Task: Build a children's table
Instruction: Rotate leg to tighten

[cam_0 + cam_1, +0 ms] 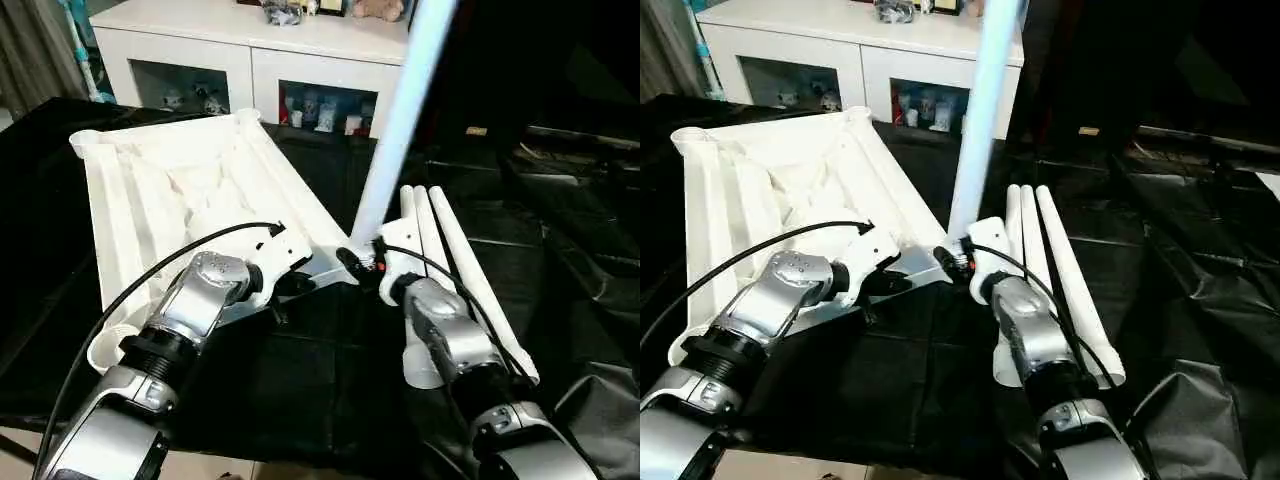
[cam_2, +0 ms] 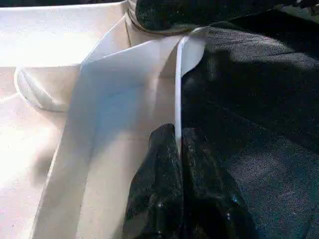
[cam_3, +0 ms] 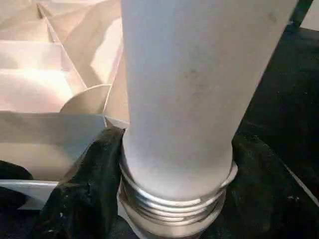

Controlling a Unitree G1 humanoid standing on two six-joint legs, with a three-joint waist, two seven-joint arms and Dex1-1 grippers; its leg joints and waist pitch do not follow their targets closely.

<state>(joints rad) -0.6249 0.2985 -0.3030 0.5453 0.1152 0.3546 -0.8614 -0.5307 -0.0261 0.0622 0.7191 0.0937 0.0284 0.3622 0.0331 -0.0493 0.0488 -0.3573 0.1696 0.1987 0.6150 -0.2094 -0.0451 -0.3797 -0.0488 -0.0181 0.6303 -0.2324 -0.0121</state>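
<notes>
- Table top [image 1: 150, 190]: lies ribbed side up on the black cloth, its near corner socket directly beneath the upright leg.
- Three spare legs [image 1: 455, 270]: lie side by side beside the right arm.
- Leg [image 1: 400, 120]: long axis near vertical, threaded end down at the socket.
- Right gripper [image 1: 362, 262]: fingers spread around the leg's base.
- Left gripper [image 2: 180, 149]: pinched tight on the top's thin rim, steadying it.

- The two head eyes are looking forward and down over both silver forearms, taking in the upturned table top [image 1: 170, 190], the standing leg [image 1: 400, 120], and the white cabinet [image 1: 250, 40] at the back.
- The left wrist camera is sitting very close, sighting along the left gripper [image 2: 179, 149] at the top's thin edge.
- The right wrist camera is facing the leg's threaded foot from very close.
- Both wrist views are sharing the corner by the leg's foot.
</notes>
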